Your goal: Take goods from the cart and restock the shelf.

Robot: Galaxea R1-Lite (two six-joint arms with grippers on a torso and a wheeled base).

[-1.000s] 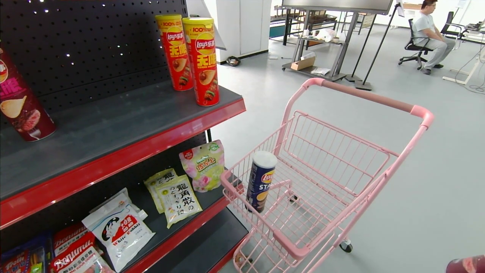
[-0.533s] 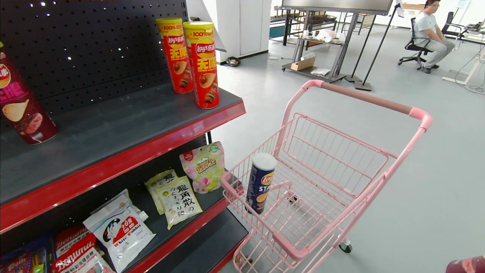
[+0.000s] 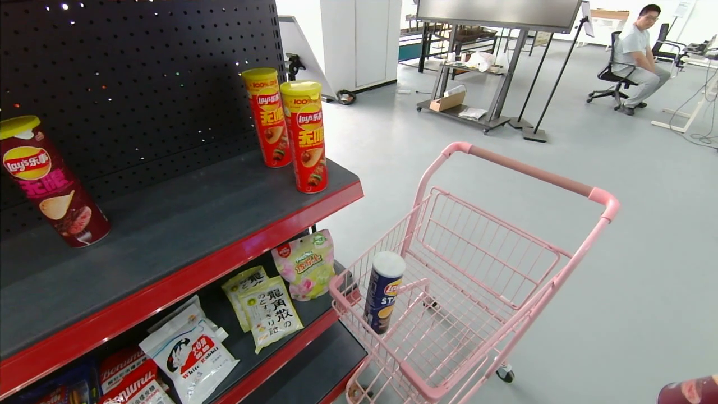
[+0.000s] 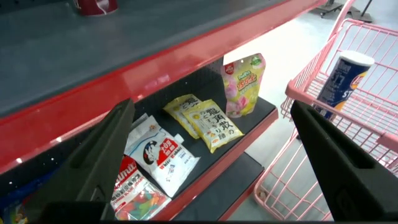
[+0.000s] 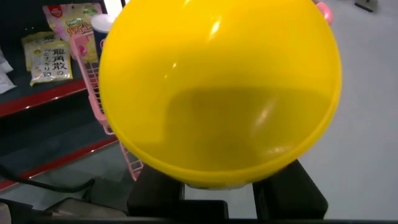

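Note:
A pink cart [image 3: 561, 275] stands beside the shelf and holds one upright blue chip can [image 3: 383, 292] in its near corner; that blue can [image 4: 339, 74] also appears past my left gripper. My left gripper [image 4: 211, 174] hangs open in front of the lower shelf, with nothing between its fingers. My right gripper [image 5: 219, 198] is shut on a maroon chip can [image 3: 690, 391] whose yellow lid [image 5: 217, 87] faces the wrist camera. The upper shelf board [image 3: 185, 207] carries two red cans [image 3: 305, 137] at its right end and a maroon can [image 3: 53, 182] at the left.
Snack bags [image 3: 269, 311] lie on the lower shelf [image 4: 261, 115], with a white bag [image 3: 188, 350] further left. A wide stretch of the upper board between the cans is bare. Open grey floor [image 3: 645, 280] lies right of the cart; a display stand [image 3: 493, 67] is far behind.
My body has moved along with the head camera, so the shelf and cart have slid downward in the picture. The cart, cans and bags keep their places relative to each other.

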